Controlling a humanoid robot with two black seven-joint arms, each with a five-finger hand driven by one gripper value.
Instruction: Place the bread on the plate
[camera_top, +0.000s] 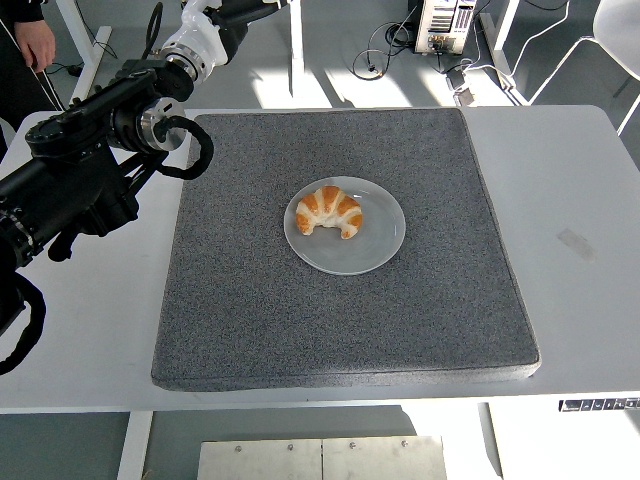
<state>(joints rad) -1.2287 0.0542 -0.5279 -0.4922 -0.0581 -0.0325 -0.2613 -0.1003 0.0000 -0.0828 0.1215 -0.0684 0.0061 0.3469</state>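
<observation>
The bread (331, 210), a golden croissant, lies on the clear round plate (375, 247), a little toward the plate's far left side but wholly inside the rim. The plate sits near the middle of the grey mat (250, 310) on the white bench (80, 330). From where I stand the placing looks done, so I'd say the step in hand is only getting the arm out of the way.

The left arm (90, 160) reaches in from the left and rises toward the far left corner of the mat, well apart from the plate. Its white wrist runs up out of the top of the view, so I cannot tell how the left robot hand is set or whether it holds anything. No right arm shows.

To finish well, the arm should clear high and wide of the plate, without brushing the mat's edge.

A person's hand (40, 42) shows at the top left, beyond the bench.
</observation>
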